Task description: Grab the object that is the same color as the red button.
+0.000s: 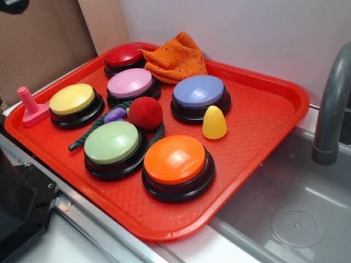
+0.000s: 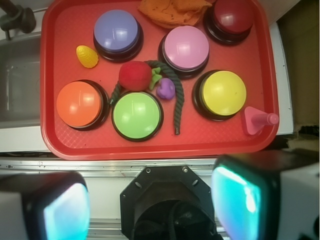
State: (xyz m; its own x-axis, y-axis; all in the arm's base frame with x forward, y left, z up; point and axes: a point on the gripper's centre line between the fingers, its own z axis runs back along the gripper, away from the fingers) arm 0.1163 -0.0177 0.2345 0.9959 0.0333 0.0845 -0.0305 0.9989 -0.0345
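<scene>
Exterior view: only bits of the arm show, at the left edge. The red ball sits mid-tray, touching the rope, between the pink button and green button. The red button at the far corner is partly hidden by the cloth.

Wrist view: the jaws hang apart and empty off the tray's near edge, fingers blurred; ball well ahead.

In the wrist view the gripper is cut by the bottom edge and its two fingers are blurred, so their tips are not seen; the orange cloth and the red button are cut by the top edge. In the exterior view the cloth covers one side of the red button; the dark rope passes under the red ball and behind the green button; the faucet is cut by the right edge.
</scene>
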